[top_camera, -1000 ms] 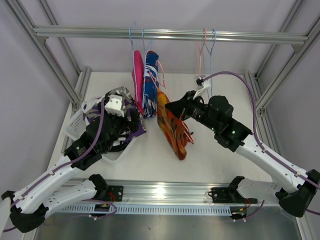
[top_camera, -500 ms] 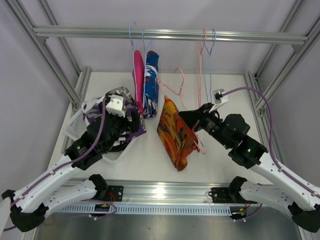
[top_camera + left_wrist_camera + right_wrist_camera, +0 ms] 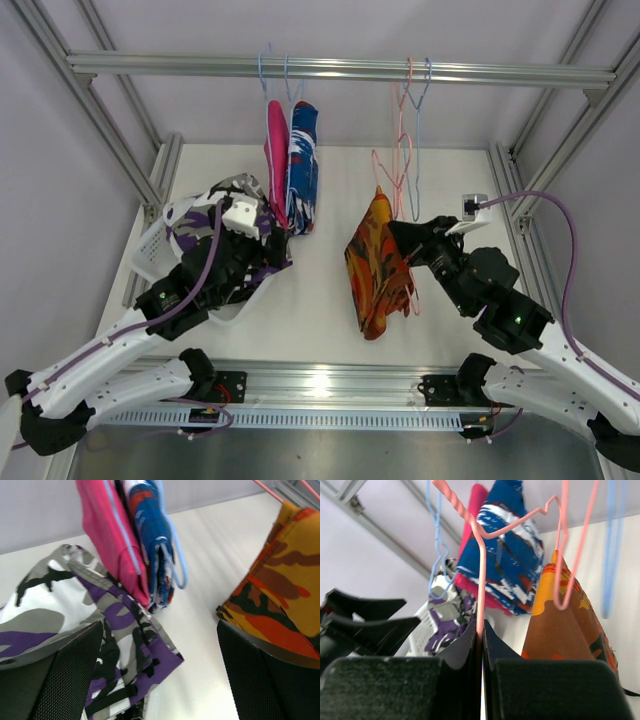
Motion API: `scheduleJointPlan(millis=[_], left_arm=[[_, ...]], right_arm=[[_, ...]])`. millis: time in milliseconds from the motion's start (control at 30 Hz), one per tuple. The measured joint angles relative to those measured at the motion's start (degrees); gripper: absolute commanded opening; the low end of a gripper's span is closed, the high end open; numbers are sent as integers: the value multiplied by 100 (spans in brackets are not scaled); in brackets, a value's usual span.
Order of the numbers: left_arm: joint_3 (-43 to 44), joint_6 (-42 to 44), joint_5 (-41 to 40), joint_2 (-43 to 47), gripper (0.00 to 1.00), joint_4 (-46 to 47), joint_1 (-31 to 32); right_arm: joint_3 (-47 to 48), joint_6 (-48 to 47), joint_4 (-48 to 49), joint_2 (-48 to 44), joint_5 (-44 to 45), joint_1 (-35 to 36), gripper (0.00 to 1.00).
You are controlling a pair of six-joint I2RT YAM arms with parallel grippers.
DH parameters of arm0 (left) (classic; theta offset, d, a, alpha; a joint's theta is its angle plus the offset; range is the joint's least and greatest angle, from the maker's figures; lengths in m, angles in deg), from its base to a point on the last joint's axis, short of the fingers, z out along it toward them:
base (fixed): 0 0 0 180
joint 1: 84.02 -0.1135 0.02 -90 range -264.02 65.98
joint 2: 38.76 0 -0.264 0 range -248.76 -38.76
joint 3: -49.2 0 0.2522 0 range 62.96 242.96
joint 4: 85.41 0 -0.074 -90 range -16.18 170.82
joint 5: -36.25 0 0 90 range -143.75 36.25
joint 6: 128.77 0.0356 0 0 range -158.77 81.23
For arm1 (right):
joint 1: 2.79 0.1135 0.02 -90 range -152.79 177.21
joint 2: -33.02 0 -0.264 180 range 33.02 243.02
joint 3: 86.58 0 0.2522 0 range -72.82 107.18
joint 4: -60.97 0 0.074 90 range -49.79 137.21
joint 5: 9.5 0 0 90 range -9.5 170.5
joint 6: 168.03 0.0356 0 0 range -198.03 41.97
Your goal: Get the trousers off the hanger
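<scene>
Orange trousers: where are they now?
The orange trousers hang right of centre in the top view, on a pink hanger pinched by the right fingers, near the blue pair.

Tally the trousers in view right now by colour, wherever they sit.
Pink trousers: 1
Blue-white-red patterned trousers: 1
Orange camouflage trousers, on the gripped pink hanger: 1
Purple-white camouflage trousers: 1
Total: 4

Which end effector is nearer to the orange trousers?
Right. The right end effector grips the pink hanger carrying the orange trousers; the left end effector sits open over purple-patterned trousers.
</scene>
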Motion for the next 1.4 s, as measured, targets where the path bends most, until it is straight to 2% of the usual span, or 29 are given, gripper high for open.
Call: scheduleJointPlan(millis=[200, 467, 700, 833, 933, 1067, 1400], left_arm=[[0, 11, -133, -310, 100, 17, 684], [0, 79, -820, -1099, 99, 9, 2173], [0, 13, -1370, -1364, 99, 72, 2942], [-85, -68, -1670, -1436, 99, 680, 3383], [-420, -87, -1735, -1534, 99, 1550, 3595], [-691, -118, -1674, -2059, 99, 2424, 3674], [-839, -120, -1534, -3152, 99, 3635, 3738]], right_arm=[[-212, 0, 26, -9, 603, 4, 0], [-782, 13, 225, 26, 1029, 4, 0], [-894, 181, 166, 83, 1314, 2, 0], [-944, 350, 162, 74, 1329, 2, 0], [-944, 461, 81, 74, 1325, 2, 0], [-944, 553, -63, 74, 1327, 2, 0], [-942, 671, -302, -11, 1322, -4, 0]])
